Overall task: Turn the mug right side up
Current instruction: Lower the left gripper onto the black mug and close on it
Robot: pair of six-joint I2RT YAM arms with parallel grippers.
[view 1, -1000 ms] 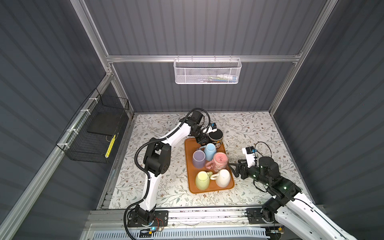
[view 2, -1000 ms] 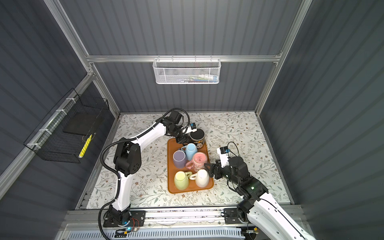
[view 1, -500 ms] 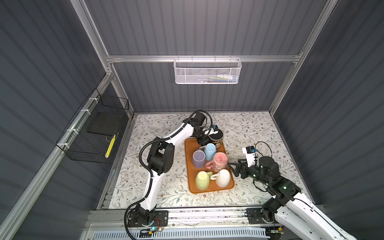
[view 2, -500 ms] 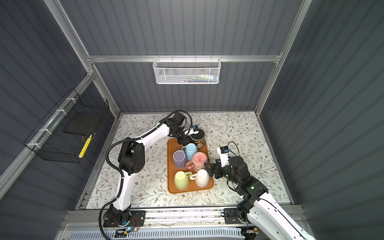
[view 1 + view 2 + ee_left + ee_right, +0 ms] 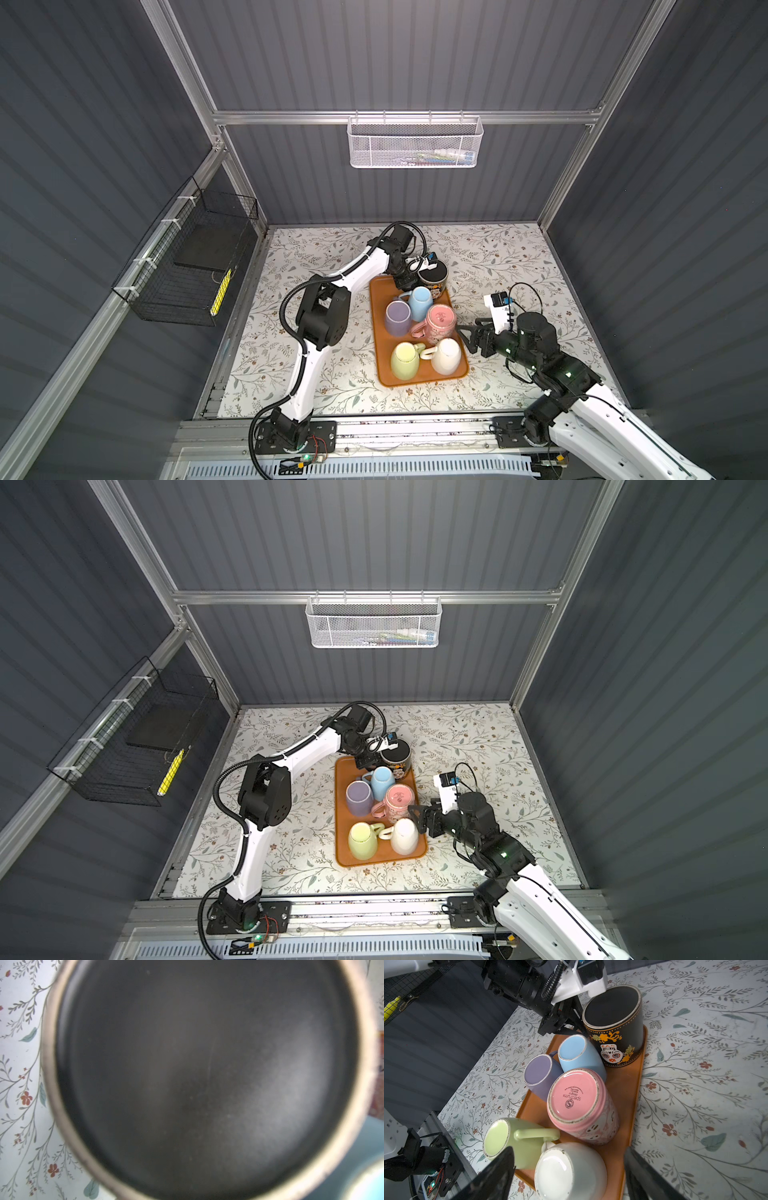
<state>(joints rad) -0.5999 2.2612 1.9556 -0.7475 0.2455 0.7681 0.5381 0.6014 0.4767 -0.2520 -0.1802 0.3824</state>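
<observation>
We start at the left gripper (image 5: 410,280). It stands against the wall of the black mug (image 5: 433,275), on the side toward the far left corner of the orange tray (image 5: 377,307). The mug and the wrist hide its fingertips, so we cannot tell whether the jaws are spread, pressed together or pinching a handle.

Change over the last second:
- The left wrist has drawn in over the mug. In the left wrist view, the mug's dark base fills the frame.
- The black mug has not moved. It rests base up at the far right corner of the tray.

We judge that the grasp is being set and that the lift and turn have not begun.

Count, working outward from the black mug:
- Mugs: six, all on the tray and all base up. Toward the tray's near edge we find the blue mug (image 5: 419,301), purple mug (image 5: 397,318), pink mug (image 5: 440,322), green mug (image 5: 405,359) and white mug (image 5: 446,355).
- Trays: one.
- Grippers: two. The right gripper (image 5: 464,338) hangs just off the tray's right edge beside the white mug, with its jaws spread wide and holding nothing. It has not moved.
- Baskets: two, both well apart from the tray. A white mesh basket (image 5: 413,143) hangs beyond its far edge and a black wire basket (image 5: 195,266) beyond its left edge.
</observation>
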